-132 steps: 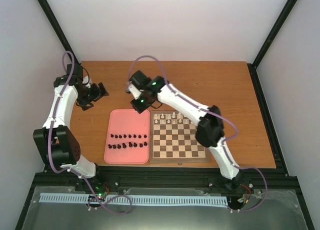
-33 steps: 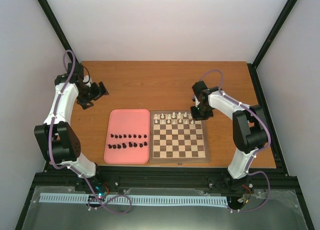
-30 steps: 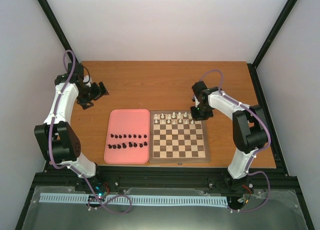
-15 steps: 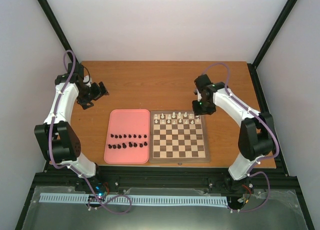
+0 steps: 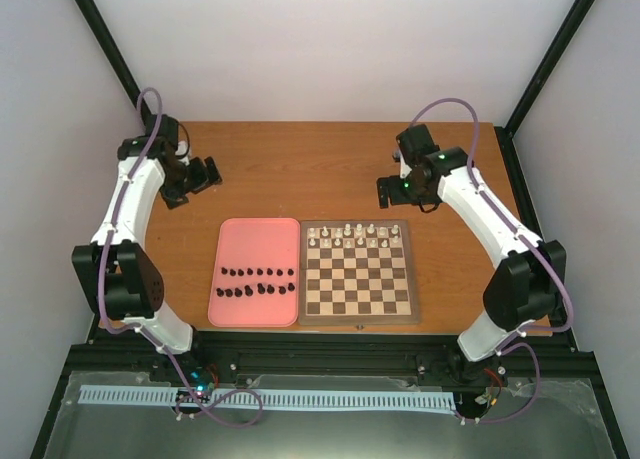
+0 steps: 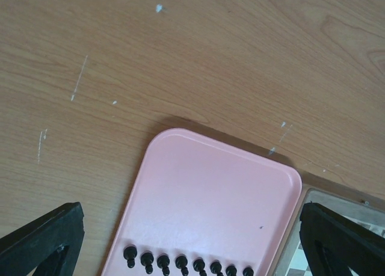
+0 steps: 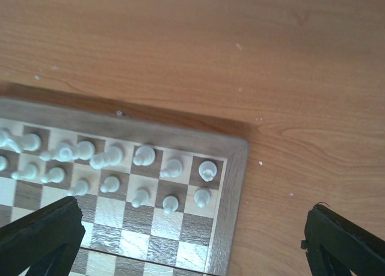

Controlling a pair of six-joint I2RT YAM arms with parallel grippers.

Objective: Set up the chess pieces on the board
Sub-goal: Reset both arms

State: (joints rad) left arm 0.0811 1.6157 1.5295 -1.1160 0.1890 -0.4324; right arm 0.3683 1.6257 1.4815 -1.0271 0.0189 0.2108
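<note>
The board (image 5: 358, 322) lies at the table's middle right. White chess pieces (image 5: 352, 236) fill its two far rows; in the right wrist view the white pieces (image 7: 144, 156) stand below me, a rook (image 7: 207, 170) in the corner square. Black chess pieces (image 5: 258, 281) sit in two rows on a pink tray (image 5: 255, 244); one row of these black pieces (image 6: 180, 264) shows in the left wrist view. My right gripper (image 5: 400, 189) (image 7: 192, 222) hangs open and empty behind the board's far right corner. My left gripper (image 5: 195, 179) (image 6: 189, 228) is open and empty, far left of the tray.
The pink tray (image 6: 210, 186) touches the board's left side, whose corner (image 6: 337, 198) shows in the left wrist view. Bare wooden table (image 5: 320, 169) stretches behind both. Black frame posts stand at the table's corners and a rail runs along the near edge.
My right gripper moved from the tray side to the board's far right corner, opened there, then lifted back and away. My left arm shifted slightly farther back.
</note>
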